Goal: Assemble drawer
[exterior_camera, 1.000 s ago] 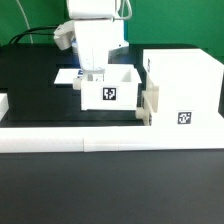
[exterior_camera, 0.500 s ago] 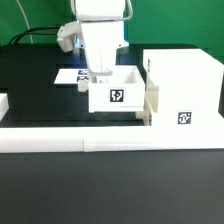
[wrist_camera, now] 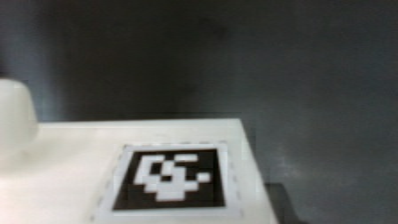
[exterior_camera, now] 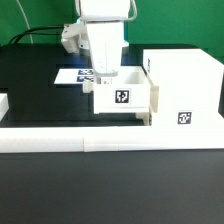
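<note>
- The small white plastic open-topped tray with a black-and-white square tag on its front (exterior_camera: 122, 97) is held up off the black table (exterior_camera: 30, 90), near the middle of the scene, just beside the tall white boxy drawer shell (exterior_camera: 183, 95) at the exterior view's right.
- The robot's white two-finger gripper (exterior_camera: 107, 78) reaches down at the tray's far wall. Its fingers pinch that wall.
- The wrist view shows a white panel carrying a blurred tag (wrist_camera: 173, 178) against the dark table; a rounded white shape at the view's left edge is most likely a fingertip.
- Handling, as a judgement: the tray looks like thin, rigid moulded plastic, light, smooth and somewhat slippery. A firm pinch over the top edge of one wall seems the best hold; the walls should not flex much.
- The shell looks stiff and bulkier, and probably stays put when the tray is pushed in.
- Contents: the tray looks empty, though its floor is largely hidden. The shell's open side, facing the exterior view's left, shows only its cream-coloured edge pieces.
- A flat white marker board (exterior_camera: 72, 76) lies on the table beyond the tray, and a long low white border wall (exterior_camera: 60, 140) runs along the near edge.
</note>
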Controlling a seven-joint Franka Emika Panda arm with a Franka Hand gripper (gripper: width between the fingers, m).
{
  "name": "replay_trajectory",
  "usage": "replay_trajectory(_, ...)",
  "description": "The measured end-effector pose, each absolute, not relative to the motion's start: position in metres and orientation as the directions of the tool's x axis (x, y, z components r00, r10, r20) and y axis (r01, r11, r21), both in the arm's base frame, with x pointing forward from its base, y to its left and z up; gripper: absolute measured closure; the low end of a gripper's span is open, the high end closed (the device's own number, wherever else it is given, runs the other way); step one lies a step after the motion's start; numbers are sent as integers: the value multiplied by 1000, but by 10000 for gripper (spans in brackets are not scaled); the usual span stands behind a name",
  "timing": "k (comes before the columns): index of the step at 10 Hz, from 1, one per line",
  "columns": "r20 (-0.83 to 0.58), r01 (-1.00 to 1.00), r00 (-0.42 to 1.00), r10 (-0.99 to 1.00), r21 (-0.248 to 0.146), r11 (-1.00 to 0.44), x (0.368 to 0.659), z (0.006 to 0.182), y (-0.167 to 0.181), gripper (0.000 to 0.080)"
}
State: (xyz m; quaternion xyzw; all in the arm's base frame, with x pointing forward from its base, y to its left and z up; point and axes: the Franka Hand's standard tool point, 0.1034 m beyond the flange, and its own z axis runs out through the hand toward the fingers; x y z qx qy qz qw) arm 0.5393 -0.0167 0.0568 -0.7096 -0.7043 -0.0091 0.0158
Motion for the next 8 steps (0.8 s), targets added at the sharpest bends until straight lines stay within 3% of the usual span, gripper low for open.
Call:
replay_trajectory(4,36,1000,7,999,-15,-6,538,55,-14,757)
replay_trajectory(8,37,1000,10,999,9,-10,539,54,-15,757)
